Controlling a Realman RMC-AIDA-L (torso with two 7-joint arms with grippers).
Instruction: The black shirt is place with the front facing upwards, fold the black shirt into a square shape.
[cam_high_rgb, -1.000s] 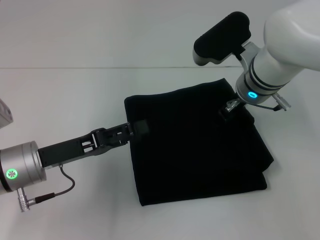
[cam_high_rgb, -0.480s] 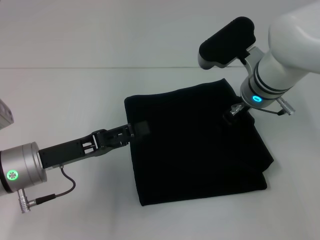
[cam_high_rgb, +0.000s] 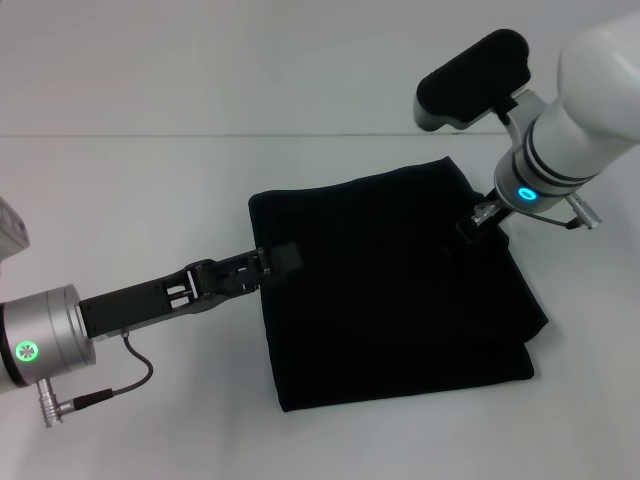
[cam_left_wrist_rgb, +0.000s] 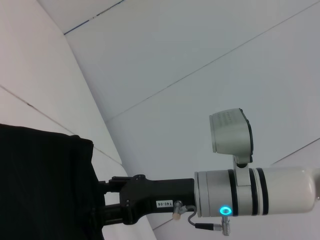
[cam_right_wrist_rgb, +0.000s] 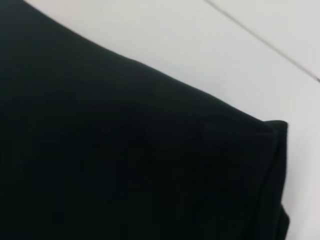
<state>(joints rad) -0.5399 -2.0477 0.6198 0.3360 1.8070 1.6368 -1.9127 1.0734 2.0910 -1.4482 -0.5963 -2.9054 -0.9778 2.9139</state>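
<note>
Left claw (cam_high_rgb: 280, 258), a slim black two-fingered tool on a long black arm, is over the left edge of the black shirt (cam_high_rgb: 390, 285), a large black cloth garment already folded into a rough square on the pale grey surface (cam_high_rgb: 150, 190); whether its fingers pinch the cloth cannot be told. Over the last second the right claw (cam_high_rgb: 472, 226), black-tipped below a white wrist, has drifted outward and slightly up along the shirt's far-right side, while the shirt and the left arm have not moved. That suggests the folding is essentially done and the right arm is pulling away; its fingers are open. Only the right wrist view shows the folded corner close up (cam_right_wrist_rgb: 272, 130), with stacked layers. Only the left wrist view shows the right arm side-on beside the cloth.
</note>
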